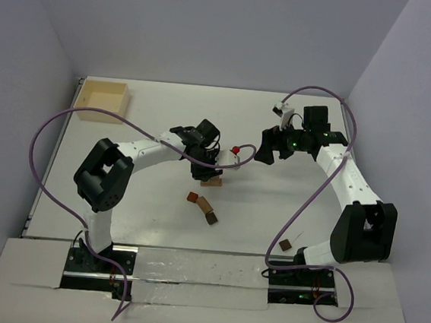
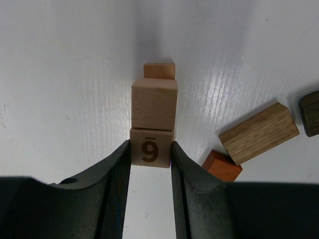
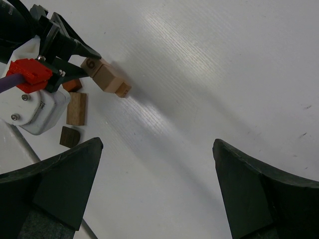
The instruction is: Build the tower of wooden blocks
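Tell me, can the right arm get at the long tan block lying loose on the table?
Probably yes. The right tool is open and empty, and the long tan block lies flat and uncovered. Only the left tool, gripping the numbered block close by, might crowd the approach.

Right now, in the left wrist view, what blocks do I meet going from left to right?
The gripped numbered block of the wood block tower → orange-red block → oak bar → dark brown block.
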`<state>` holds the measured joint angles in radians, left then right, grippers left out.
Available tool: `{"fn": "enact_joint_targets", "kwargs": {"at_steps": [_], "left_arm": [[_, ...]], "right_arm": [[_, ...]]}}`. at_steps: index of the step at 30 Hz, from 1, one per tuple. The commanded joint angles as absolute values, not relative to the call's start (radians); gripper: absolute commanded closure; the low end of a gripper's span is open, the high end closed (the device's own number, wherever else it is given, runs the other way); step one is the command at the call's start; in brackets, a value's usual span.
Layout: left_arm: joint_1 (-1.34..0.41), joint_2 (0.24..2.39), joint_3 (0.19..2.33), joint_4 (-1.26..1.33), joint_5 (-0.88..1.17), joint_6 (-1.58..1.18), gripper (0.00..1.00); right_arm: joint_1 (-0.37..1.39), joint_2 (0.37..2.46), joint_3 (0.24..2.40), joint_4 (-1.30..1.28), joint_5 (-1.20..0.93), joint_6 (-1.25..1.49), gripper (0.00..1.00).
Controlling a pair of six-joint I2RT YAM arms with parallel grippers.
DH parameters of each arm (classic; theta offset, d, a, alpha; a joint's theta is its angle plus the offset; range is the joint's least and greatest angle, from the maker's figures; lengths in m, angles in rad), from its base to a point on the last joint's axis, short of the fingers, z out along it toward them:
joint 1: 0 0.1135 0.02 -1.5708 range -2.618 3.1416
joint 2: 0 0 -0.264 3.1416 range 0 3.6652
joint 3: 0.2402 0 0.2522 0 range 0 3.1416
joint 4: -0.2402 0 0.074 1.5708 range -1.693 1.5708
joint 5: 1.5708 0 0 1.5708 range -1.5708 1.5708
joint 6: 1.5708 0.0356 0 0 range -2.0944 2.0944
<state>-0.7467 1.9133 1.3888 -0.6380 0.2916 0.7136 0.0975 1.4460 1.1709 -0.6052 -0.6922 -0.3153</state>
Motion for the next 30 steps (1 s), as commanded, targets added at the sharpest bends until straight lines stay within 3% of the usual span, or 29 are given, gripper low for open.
{"fn": "enact_joint_targets", "kwargs": {"at_steps": [1, 21, 24, 25, 27, 30], "left_arm": [[-0.753, 1.927, 1.437, -0.615, 0.292, 0.704, 0.66], [-0.758, 1.925, 1.43, -0.627, 0.293, 0.713, 0.46], [-0.758, 1.924, 1.428, -0.63, 0.297, 0.716, 0.23], [-0.758, 1.924, 1.428, -0.63, 0.296, 0.715, 0.22], [-0.758, 1.921, 1.428, -0.63, 0.296, 0.716, 0.02], [-0.758, 1.915, 1.427, -0.633, 0.292, 0.716, 0.01]], "right_arm": [[0.094, 1.445, 1.169, -0.571, -0.7, -0.33, 0.0], [0.094, 1.448, 1.17, -0.571, -0.699, -0.333, 0.0], [0.094, 1.448, 1.169, -0.571, -0.701, -0.333, 0.0], [0.094, 1.448, 1.169, -0.571, -0.701, -0.333, 0.0], [0.094, 1.447, 1.169, -0.571, -0.702, -0.333, 0.0], [0.094, 1.444, 1.168, -0.571, -0.703, -0.333, 0.0]]}}
